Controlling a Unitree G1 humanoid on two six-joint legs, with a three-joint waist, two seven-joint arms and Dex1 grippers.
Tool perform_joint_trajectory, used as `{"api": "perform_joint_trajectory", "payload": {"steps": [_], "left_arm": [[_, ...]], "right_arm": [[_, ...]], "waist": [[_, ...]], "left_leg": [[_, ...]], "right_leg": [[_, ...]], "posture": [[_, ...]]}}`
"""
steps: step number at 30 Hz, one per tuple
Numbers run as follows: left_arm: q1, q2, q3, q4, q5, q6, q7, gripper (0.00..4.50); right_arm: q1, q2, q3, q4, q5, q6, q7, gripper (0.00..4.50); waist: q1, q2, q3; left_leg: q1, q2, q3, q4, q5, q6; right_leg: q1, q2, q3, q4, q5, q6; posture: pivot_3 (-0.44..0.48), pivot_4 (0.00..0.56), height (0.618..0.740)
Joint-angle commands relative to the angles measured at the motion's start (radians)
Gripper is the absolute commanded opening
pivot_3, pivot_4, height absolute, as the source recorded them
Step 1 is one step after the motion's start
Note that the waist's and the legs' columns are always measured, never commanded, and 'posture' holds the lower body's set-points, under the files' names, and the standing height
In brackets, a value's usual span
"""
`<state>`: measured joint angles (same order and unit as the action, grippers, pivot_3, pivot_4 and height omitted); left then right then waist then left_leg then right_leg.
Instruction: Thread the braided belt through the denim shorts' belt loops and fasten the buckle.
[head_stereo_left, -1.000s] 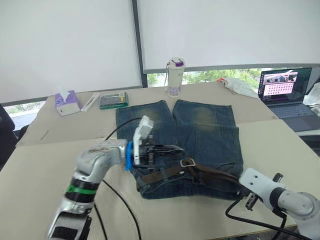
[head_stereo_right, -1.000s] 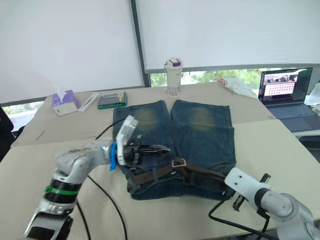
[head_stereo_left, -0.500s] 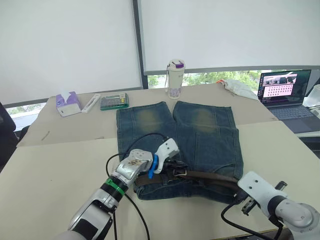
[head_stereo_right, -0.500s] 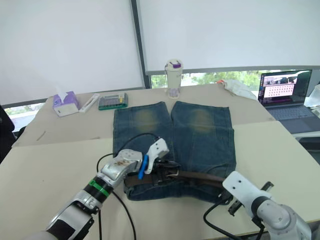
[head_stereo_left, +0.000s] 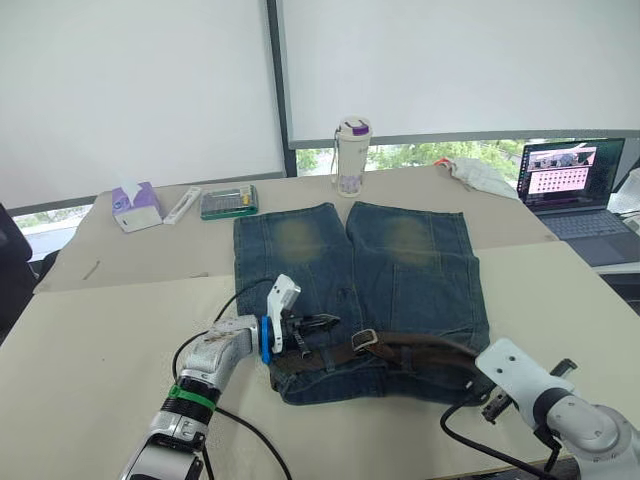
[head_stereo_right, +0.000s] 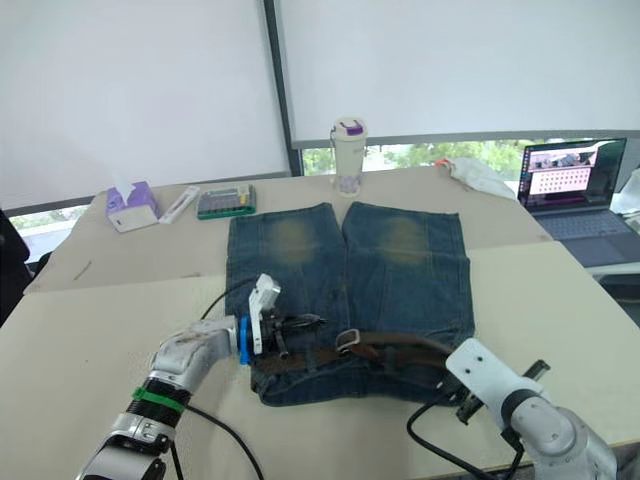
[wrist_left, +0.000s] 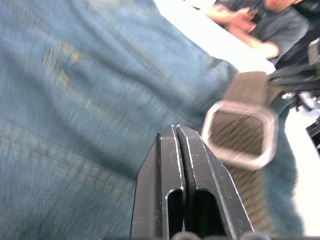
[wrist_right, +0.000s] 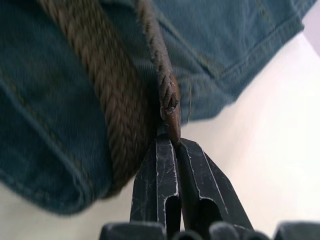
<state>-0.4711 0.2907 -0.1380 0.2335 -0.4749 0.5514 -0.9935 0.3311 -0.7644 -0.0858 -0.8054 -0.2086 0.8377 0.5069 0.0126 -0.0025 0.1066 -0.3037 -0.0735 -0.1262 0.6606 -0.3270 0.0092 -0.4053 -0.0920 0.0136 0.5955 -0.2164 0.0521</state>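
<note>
Your braided belt (head_stereo_left: 420, 348) lies along the waistband of the denim shorts (head_stereo_left: 400, 270), near the surface's (head_stereo_left: 90, 340) front edge, its buckle (head_stereo_left: 364, 339) mid-waistband. Your left tool (head_stereo_left: 325, 322) is closed and empty over the denim. Your right tool (wrist_right: 170, 145), closed, seems to pinch the belt's tip.

The braided belt (head_stereo_left: 420, 349) seems to run under the right gripper (wrist_right: 172, 142), its leather tip partly hidden.

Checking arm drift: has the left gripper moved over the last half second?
Yes. The left gripper has pulled back toward the robot's left, away from the buckle, along the denim shorts waistband.
</note>
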Motion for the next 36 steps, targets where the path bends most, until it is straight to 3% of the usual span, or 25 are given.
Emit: {"api": "perform_joint_trajectory", "payload": {"steps": [1, 7, 10, 14, 21, 27, 32, 35, 36], "left_arm": [[0.023, 0.022, -0.017, -0.126, -0.008, 0.007, -0.027, 0.08], [0.015, -0.004, -0.041, -0.238, -0.014, 0.065, 0.024, 0.08], [-0.053, -0.063, -0.064, -0.207, 0.009, 0.099, 0.080, 0.08], [-0.081, -0.050, -0.131, -0.156, 0.068, 0.109, 0.069, 0.08], [0.012, 0.095, -0.238, -0.019, 0.247, -0.039, 0.040, 0.00], [0.066, 0.141, -0.198, -0.014, 0.251, -0.098, 0.035, 0.00], [0.094, 0.069, -0.034, -0.130, 0.100, -0.062, 0.086, 0.00], [0.129, 0.091, 0.036, -0.255, 0.066, -0.037, 0.116, 0.00], [0.167, 0.128, 0.064, -0.341, 0.029, -0.004, 0.101, 0.25]], "right_arm": [[-0.027, 0.004, 0.011, -0.028, 0.023, -0.051, 0.021, 0.00], [0.004, 0.011, -0.008, -0.070, 0.127, -0.066, 0.121, 0.00], [0.047, -0.021, -0.052, -0.093, 0.155, -0.073, 0.174, 0.00], [0.061, -0.033, -0.140, -0.117, 0.240, -0.051, 0.244, 0.00], [0.053, -0.003, -0.295, -0.208, 0.381, 0.040, 0.288, 2.42], [-0.042, 0.056, -0.241, -0.212, 0.455, 0.048, 0.229, 2.42], [-0.095, 0.166, -0.180, -0.138, 0.497, -0.024, 0.169, 2.42], [-0.065, 0.175, -0.178, -0.120, 0.521, -0.073, 0.194, 3.23], [-0.047, 0.185, -0.198, -0.116, 0.543, -0.089, 0.205, 3.61]], "waist": [[-0.001, 0.000, 0.000], [0.002, 0.000, 0.003], [0.009, -0.001, 0.003], [0.001, -0.001, 0.004], [-0.006, 0.000, 0.005], [-0.004, 0.002, 0.004], [0.000, 0.002, 0.005], [0.000, 0.002, 0.007], [-0.001, 0.002, 0.007]], "left_leg": [[0.000, 0.000, 0.000, 0.000, 0.000, 0.000], [0.000, 0.001, 0.000, -0.001, 0.000, 0.000], [0.000, 0.000, -0.001, 0.000, 0.000, 0.001], [-0.003, 0.000, 0.000, 0.000, -0.001, 0.001], [-0.002, 0.002, 0.000, -0.002, -0.001, 0.001], [0.001, 0.002, 0.000, -0.003, -0.004, 0.006], [0.001, 0.002, 0.000, -0.002, -0.003, 0.005], [0.000, 0.002, -0.001, -0.002, -0.002, 0.003], [-0.001, 0.002, -0.001, -0.002, -0.002, 0.002]], "right_leg": [[0.000, 0.000, 0.000, 0.000, 0.000, 0.000], [0.000, 0.001, 0.000, 0.000, 0.000, 0.000], [0.001, 0.000, -0.001, 0.000, 0.000, 0.001], [0.002, 0.000, 0.000, -0.001, -0.001, 0.002], [0.002, 0.003, 0.000, 0.000, 0.000, 0.000], [0.003, 0.002, 0.001, 0.000, -0.001, 0.001], [0.000, 0.000, 0.000, 0.000, -0.001, 0.000], [-0.002, 0.000, 0.000, 0.000, 0.001, -0.002], [-0.002, 0.000, 0.000, 0.000, 0.003, -0.005]], "posture": [[0.000, 0.150, 0.740], [0.000, 0.150, 0.740], [0.000, 0.150, 0.740], [0.000, 0.150, 0.740], [0.000, 0.150, 0.740], [0.000, 0.150, 0.740], [0.000, 0.150, 0.740], [0.000, 0.150, 0.740], [0.000, 0.150, 0.740]]}}
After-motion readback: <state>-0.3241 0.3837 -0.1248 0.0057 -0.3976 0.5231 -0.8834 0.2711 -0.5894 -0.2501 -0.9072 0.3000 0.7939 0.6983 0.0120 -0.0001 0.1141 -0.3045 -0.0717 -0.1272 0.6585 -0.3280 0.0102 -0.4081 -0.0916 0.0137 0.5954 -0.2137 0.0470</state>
